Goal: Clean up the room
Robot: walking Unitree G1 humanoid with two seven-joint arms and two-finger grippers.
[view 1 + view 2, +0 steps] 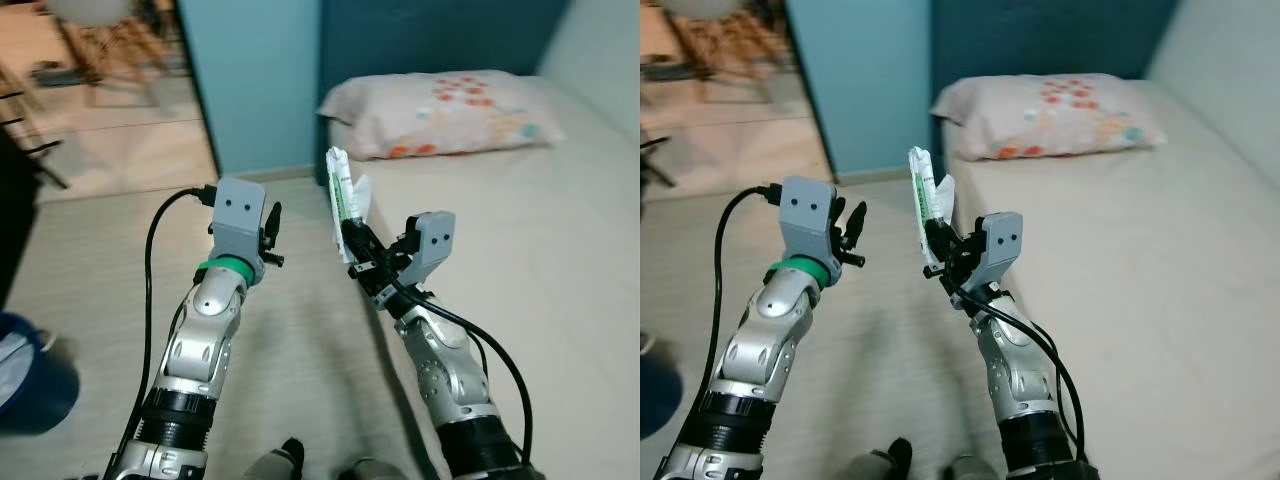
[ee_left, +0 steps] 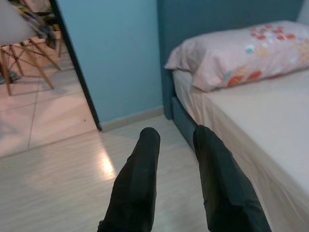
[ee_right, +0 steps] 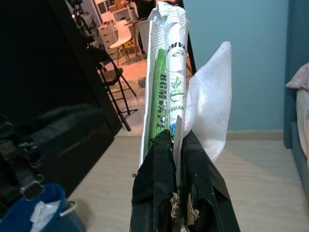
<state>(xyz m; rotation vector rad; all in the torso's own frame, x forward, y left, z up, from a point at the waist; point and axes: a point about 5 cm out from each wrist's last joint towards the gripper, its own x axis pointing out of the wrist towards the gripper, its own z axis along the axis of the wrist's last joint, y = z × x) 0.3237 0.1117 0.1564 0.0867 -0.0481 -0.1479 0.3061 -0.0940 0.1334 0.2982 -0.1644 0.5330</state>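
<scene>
Right gripper [image 1: 352, 243] is holding a wrapper [image 1: 343, 190] upright, fingers [image 3: 155, 179] clamped on its lower end, just off the bed [image 1: 520, 260] edge, over the floor [image 1: 110, 260]. Left gripper [image 1: 272, 232] is hovering over the floor, fingers [image 2: 140, 183] slightly apart, gripping nothing. Pillow [image 1: 440, 112] is lying at the bed's head.

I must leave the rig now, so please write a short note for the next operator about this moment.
Right gripper: shut on a white-and-green wrapper with a white scrap beside it, held upright near the bed edge.
Left gripper: open, holding nothing, raised over the floor.
Done: wrapper picked up.
Left: drop it in a bin; a blue container with white contents sits on the floor to the robot's left, possibly the bin.
</scene>
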